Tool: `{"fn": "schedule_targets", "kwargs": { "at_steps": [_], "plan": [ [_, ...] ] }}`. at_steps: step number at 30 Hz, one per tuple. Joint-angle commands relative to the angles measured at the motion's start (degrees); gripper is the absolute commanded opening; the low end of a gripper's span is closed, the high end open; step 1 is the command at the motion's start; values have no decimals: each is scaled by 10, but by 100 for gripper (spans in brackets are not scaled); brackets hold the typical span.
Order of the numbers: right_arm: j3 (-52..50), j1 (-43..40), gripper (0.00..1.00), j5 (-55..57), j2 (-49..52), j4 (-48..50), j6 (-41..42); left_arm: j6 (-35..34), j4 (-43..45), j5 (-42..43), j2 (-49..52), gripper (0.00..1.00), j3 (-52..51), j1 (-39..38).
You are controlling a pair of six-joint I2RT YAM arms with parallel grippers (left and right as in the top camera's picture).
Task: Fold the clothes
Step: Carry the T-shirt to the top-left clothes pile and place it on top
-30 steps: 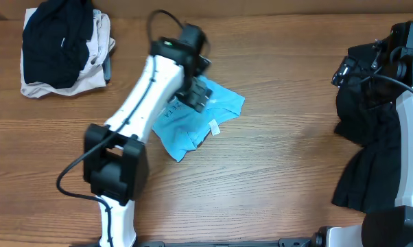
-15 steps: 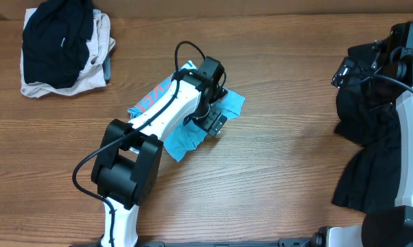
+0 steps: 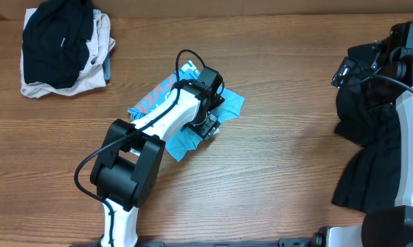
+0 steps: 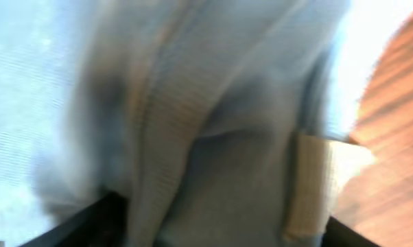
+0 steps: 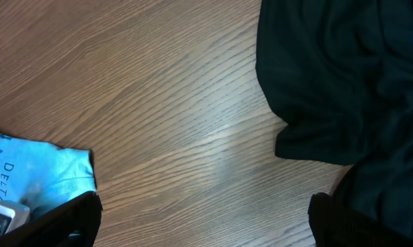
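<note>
To fold well, we should pinch the blue shirt [image 3: 230,104] by one edge and pull it flat first. It lies crumpled in the middle of the table [image 3: 275,171], under our left gripper [image 3: 206,125], and we cannot tell if those jaws are pinching it. Our right gripper [image 5: 193,219], far right by the black clothes [image 3: 361,116], has its jaws spread with nothing in them. The shirt has red letters [image 3: 155,96] and a little white tag [image 4: 316,180].

White left arm [image 3: 162,122] with boxy black joints [image 3: 123,170], black claw [image 3: 207,128], thin looping black cable [image 3: 186,51].
</note>
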Motion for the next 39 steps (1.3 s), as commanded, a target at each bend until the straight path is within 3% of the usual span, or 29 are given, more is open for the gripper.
{"fn": "schedule_targets", "kwargs": {
  "at_steps": [1, 3, 5, 9, 10, 17, 22, 24, 30, 39],
  "plan": [
    [-2, -2, 100, 5, -19, 2, -4, 8, 34, -40, 13, 70, -30, 1],
    [-2, -2, 100, 5, -19, 2, -4, 9, 61, -50, 13, 66, -45, 0],
    [-2, -2, 100, 5, -19, 2, -4, 10, 81, -55, 13, 55, -59, 1],
    [-2, -2, 100, 5, -19, 3, -4, 9, 96, -54, 13, 7, -70, 1],
    [-2, -2, 100, 5, -19, 4, -3, 9, 96, -55, 13, 4, -69, 1],
    [-2, -2, 100, 3, -19, 5, -2, -53, 12, -108, 13, 4, 20, 13],
    [-2, -2, 100, 3, -19, 5, -2, -57, -127, -109, 13, 4, 194, 51],
    [-2, -2, 100, 3, -19, 7, -2, -51, -196, -109, 13, 4, 309, 79],
    [-2, -2, 100, 3, -19, 10, -2, -18, -283, -108, 13, 4, 516, 143],
    [-2, -2, 100, 3, -19, 10, -2, 24, -332, -110, 13, 4, 676, 266]
  ]
}}
